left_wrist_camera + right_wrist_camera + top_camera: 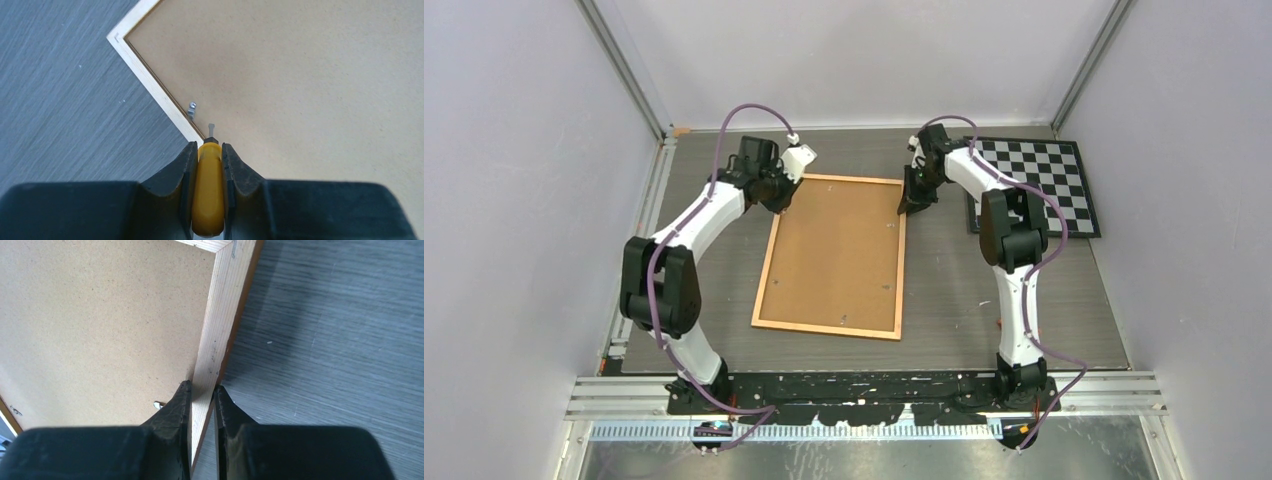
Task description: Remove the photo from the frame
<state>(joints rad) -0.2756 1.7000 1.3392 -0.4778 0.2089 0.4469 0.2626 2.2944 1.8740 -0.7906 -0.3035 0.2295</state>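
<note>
The frame (pixel 836 250) lies back up in the middle of the table, brown fibreboard inside a narrow wooden border. The photo is hidden under that board. My left gripper (pixel 781 200) is at the frame's far left edge, shut on a yellow-handled screwdriver (pixel 209 190). The screwdriver's metal tip hovers over the board just inside the border (pixel 150 80), close to a small metal clip (pixel 191 107). My right gripper (pixel 914 207) is at the far right edge, its jaws (pixel 201 387) closed on the wooden border (pixel 220 325), one finger on each side.
A black-and-white checkerboard (pixel 1039 180) lies at the back right, beside the right arm. Another small clip (pixel 158 404) sticks up from the board by the right gripper's inner finger. Grey walls enclose the dark table (pixel 944 290) on three sides.
</note>
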